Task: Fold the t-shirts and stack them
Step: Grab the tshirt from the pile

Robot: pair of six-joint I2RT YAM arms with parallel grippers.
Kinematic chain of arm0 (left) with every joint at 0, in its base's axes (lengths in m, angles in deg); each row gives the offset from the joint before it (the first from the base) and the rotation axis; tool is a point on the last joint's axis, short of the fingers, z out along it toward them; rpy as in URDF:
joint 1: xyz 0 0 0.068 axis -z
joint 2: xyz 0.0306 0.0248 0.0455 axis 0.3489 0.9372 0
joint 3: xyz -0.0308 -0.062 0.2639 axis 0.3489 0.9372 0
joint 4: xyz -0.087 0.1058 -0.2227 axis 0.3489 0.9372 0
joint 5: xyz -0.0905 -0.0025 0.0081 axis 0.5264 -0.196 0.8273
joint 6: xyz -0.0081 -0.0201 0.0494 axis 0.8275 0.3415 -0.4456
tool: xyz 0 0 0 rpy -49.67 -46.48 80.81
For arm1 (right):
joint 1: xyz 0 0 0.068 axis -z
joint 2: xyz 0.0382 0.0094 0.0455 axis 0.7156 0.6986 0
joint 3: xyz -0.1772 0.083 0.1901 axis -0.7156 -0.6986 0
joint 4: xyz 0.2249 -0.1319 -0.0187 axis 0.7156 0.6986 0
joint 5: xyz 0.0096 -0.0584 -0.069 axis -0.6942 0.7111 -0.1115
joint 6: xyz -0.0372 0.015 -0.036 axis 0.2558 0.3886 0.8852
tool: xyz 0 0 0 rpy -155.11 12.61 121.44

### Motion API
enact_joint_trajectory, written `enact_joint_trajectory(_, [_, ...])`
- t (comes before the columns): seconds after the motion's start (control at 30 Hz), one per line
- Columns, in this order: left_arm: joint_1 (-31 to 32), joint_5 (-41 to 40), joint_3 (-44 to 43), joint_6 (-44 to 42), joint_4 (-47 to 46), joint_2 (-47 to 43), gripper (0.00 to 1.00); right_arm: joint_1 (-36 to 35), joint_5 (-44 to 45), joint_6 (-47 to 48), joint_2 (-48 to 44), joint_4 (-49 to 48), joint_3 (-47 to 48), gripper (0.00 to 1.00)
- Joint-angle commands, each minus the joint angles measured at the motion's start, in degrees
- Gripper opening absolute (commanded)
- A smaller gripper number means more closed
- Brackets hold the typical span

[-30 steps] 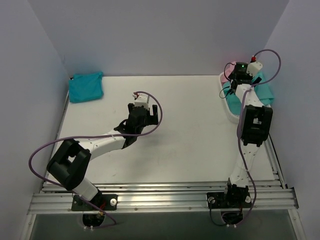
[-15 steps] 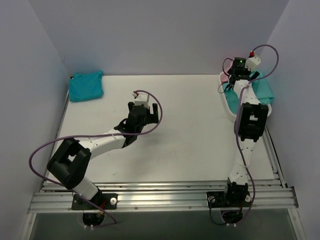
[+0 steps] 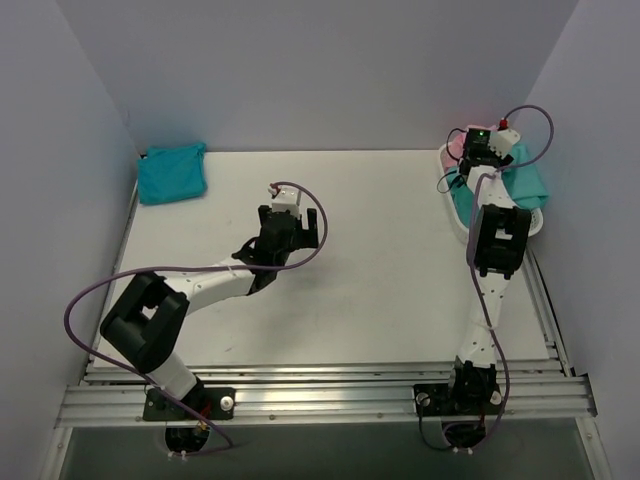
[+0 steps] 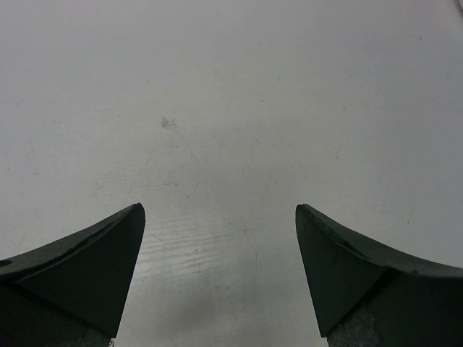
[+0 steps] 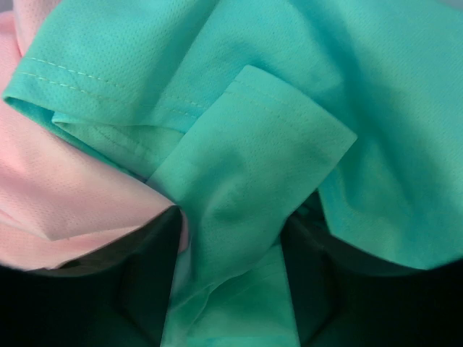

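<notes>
Quick status from my end, 2 arms, 3 shirts. The darker turquoise-blue t-shirt [image 3: 172, 172] sits folded in the far left corner of the table [image 3: 380, 290], so I'd call that 1 done and the start of the stack. The other 2 are bunched in the white mesh basket [image 3: 463, 224] at the far right edge: the sea-green t-shirt [image 5: 289, 137] on top, spilling over the rim, and the pink t-shirt [image 5: 65, 195] tucked beside and under it.

My right gripper [image 5: 228, 282] is down in that basket with a hemmed fold of the sea-green cloth between its fingers [image 5: 148, 278]. The jaws stand partway apart around the fold, and I honestly can't tell from the wrist view whether they're biting it or only straddling it. My left gripper [image 4: 218, 213] hangs wide open over bare table near the middle, holding nothing.

So I reckon the step in hand is fetching shirt number 2. Next it needs a firm pinch on the sea-green only, then a lift high enough to clear the rim and a carry to the open middle for spreading. My worry is the pink one getting dragged along, since it touches the fold right at my finger.
</notes>
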Motion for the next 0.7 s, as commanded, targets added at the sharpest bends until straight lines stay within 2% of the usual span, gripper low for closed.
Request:
enact_joint_trajectory(0.0, [-0.28, -0.16, -2.88, -0.48, -2.40, 0.52, 0.94, 0.67, 3.18, -0.64, -2.01, -0.07, 1.48, 0.44])
enact_joint_trajectory(0.03, [-0.20, 0.02, -2.97, -0.48, -2.49, 0.61, 0.94, 0.76, 3.35, -0.64, -2.36, -0.07, 1.05, 0.37])
enact_joint_trajectory(0.07, [-0.19, 0.02, -3.06, -0.48, -2.40, 0.61, 0.94, 0.67, 3.53, -0.64, -2.63, -0.07, 0.87, 0.22])
enact_joint_trajectory(0.17, [-0.20, 0.11, -3.06, -0.40, -2.40, 0.53, 0.94, 0.67, 3.62, -0.81, -3.24, -1.83, 0.25, 0.00])
enact_joint_trajectory(0.4, [-0.19, 0.19, -2.71, -0.31, -2.32, -0.18, 0.94, 0.58, 3.71, -0.81, -4.64, -1.57, -0.63, 0.00])
enact_joint_trajectory(0.67, [-0.19, 0.46, -2.62, 0.13, -2.14, -0.79, 0.94, -2.93, 5.29, 0.41, -16.33, -3.06, -5.98, 0.00])
